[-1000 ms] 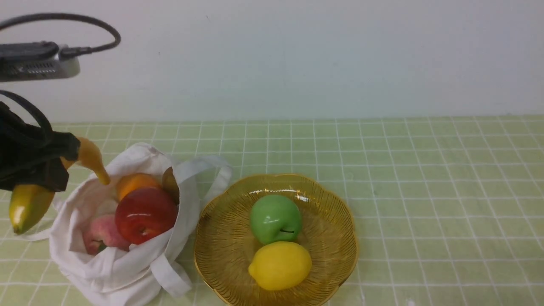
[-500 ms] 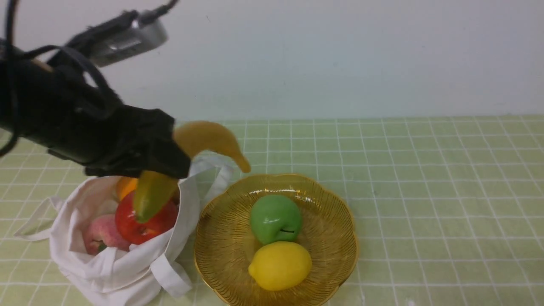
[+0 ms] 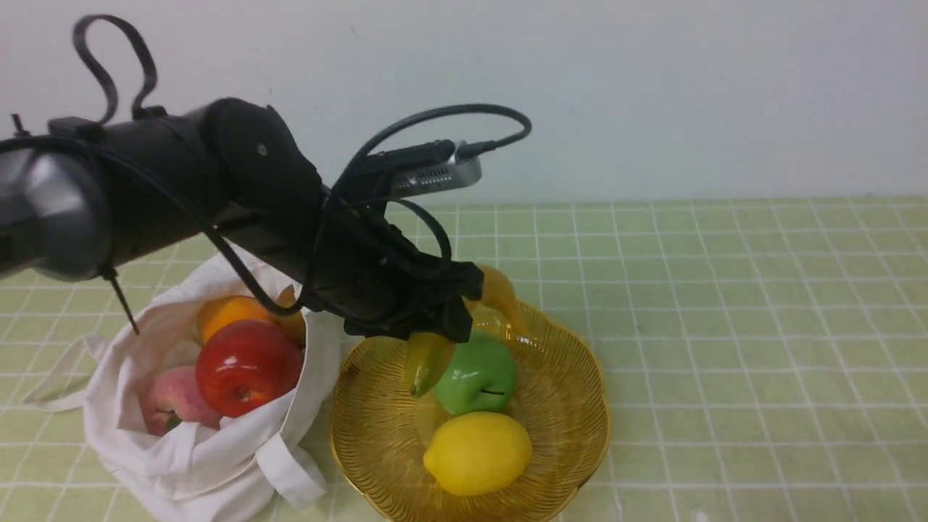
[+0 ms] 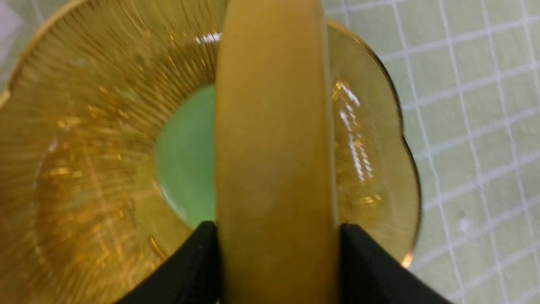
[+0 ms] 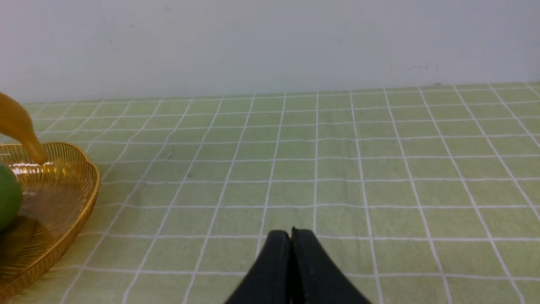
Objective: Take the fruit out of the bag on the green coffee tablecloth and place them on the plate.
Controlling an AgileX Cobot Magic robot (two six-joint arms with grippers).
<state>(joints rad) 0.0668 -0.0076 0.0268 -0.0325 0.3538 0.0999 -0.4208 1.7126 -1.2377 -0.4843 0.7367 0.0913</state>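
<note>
My left gripper [image 3: 453, 319] is shut on the yellow banana [image 3: 428, 359] and holds it just above the amber plate [image 3: 565, 406], over a green apple [image 3: 478, 377]. In the left wrist view the banana [image 4: 274, 147] runs between the black fingers [image 4: 363, 261] above the plate [image 4: 84, 139]. A yellow lemon [image 3: 478, 451] lies on the plate too. The off-white bag [image 3: 196, 449] at left holds a red apple [image 3: 246, 366], an orange [image 3: 228, 312], a pink peach [image 3: 174, 402] and a brownish fruit [image 3: 293, 322]. My right gripper [image 5: 291, 236] is shut and empty over the green tablecloth [image 5: 337, 177].
A white wall [image 3: 652, 94] backs the table. The bag's strap [image 3: 290, 478] lies beside the plate's near-left rim. In the right wrist view the plate's rim [image 5: 84, 190] and the banana's tip [image 5: 21, 126] show at the edge.
My left arm has swung right with the banana, from beside the bag, over it, to above the plate. The bag's far strap is now hidden behind the arm.
</note>
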